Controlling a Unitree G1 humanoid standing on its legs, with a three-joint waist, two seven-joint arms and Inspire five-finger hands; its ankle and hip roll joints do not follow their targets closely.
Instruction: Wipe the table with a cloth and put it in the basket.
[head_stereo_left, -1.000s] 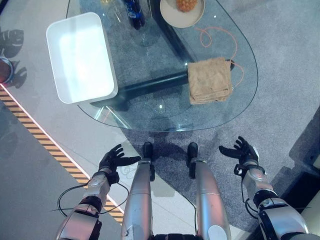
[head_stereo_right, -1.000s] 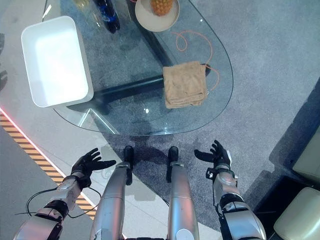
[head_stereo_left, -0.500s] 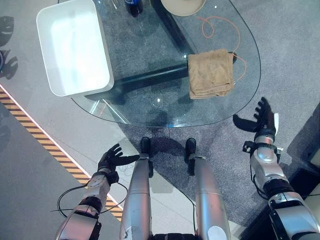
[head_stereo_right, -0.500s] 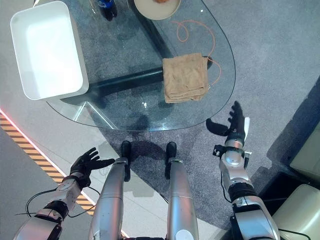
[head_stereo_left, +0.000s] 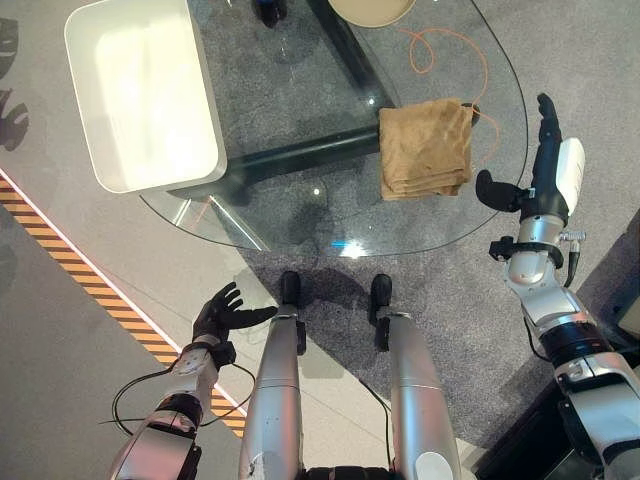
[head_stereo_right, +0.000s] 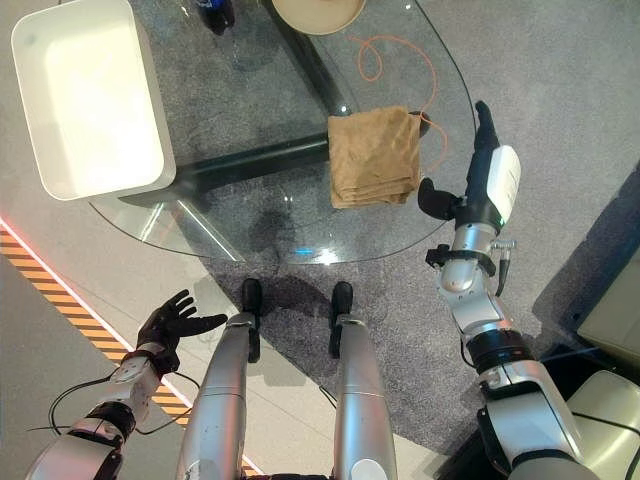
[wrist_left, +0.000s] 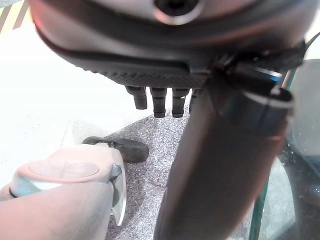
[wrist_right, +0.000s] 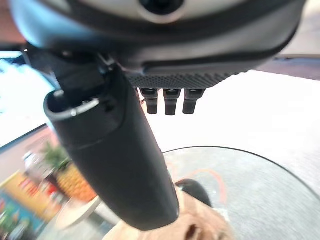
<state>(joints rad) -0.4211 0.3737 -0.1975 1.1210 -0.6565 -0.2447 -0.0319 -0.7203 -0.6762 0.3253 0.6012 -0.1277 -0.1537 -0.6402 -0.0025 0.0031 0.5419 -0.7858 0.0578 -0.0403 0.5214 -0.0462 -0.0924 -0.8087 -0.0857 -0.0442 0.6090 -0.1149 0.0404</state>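
Observation:
A folded tan cloth (head_stereo_left: 427, 149) lies on the right part of the glass table (head_stereo_left: 300, 110), near its right edge. My right hand (head_stereo_left: 540, 175) is raised beside that edge, just right of the cloth and apart from it, open with fingers straight and thumb spread toward the cloth (wrist_right: 200, 230). Its own wrist view shows the thumb (wrist_right: 115, 160) and straight fingers above the cloth and table. My left hand (head_stereo_left: 222, 315) hangs low at the lower left over the floor, open and holding nothing. A white rectangular basket (head_stereo_left: 140, 95) rests on the table's left end.
A beige plate (head_stereo_right: 312, 12) and a dark bottle (head_stereo_right: 212, 10) stand at the table's far side. An orange cord (head_stereo_left: 450, 55) loops on top of the glass near the cloth. A yellow-black striped line (head_stereo_left: 70, 260) crosses the floor on the left.
My right hand has risen from low beside my legs up to the table's right edge, close to the cloth. The view has shifted slightly. The left hand has stayed put.

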